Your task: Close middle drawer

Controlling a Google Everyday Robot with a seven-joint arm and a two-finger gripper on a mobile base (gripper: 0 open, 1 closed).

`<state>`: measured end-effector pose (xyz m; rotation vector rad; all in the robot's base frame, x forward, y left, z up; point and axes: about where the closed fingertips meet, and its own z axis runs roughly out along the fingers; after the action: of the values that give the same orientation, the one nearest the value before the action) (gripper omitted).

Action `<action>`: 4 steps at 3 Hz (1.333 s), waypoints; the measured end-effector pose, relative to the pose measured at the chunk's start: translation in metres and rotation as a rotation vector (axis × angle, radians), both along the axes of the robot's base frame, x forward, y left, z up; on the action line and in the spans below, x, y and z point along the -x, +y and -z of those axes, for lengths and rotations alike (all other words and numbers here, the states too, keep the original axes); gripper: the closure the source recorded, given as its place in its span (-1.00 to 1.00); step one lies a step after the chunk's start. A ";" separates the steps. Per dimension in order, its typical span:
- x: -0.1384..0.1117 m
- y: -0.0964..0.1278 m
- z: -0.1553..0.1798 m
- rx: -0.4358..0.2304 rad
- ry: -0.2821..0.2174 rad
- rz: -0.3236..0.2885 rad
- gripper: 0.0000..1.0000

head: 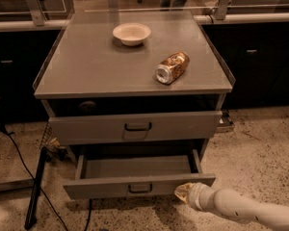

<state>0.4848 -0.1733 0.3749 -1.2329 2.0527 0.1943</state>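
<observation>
One drawer stands pulled out: the middle drawer (106,190), low on the cabinet, its grey tray bare and its pull handle (140,188) facing you. Your end effector (184,192) sits at the right end of that front panel, touching it or just beside it; whether it is wide or narrow cannot be told from here. Step in hand looks like the push itself, drawer not yet shut. Next move likely calls for a straight shove toward the cabinet; pressing that far off-centre may skew the drawer. Taller drawer front (96,128) above also sits slightly out. Bowl (131,33) and tipped can (172,67) lie on the surface (86,71), clear of your path. Dark stand (36,191) left, well apart.
</observation>
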 end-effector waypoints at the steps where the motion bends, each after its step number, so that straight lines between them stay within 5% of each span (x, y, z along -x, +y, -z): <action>1: -0.028 0.007 -0.001 0.005 -0.042 -0.002 1.00; 2: -0.063 0.014 -0.007 0.000 -0.105 0.004 1.00; 4: -0.073 0.016 -0.006 -0.002 -0.154 0.017 1.00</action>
<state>0.5577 -0.1573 0.3809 -1.1914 1.9290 0.0907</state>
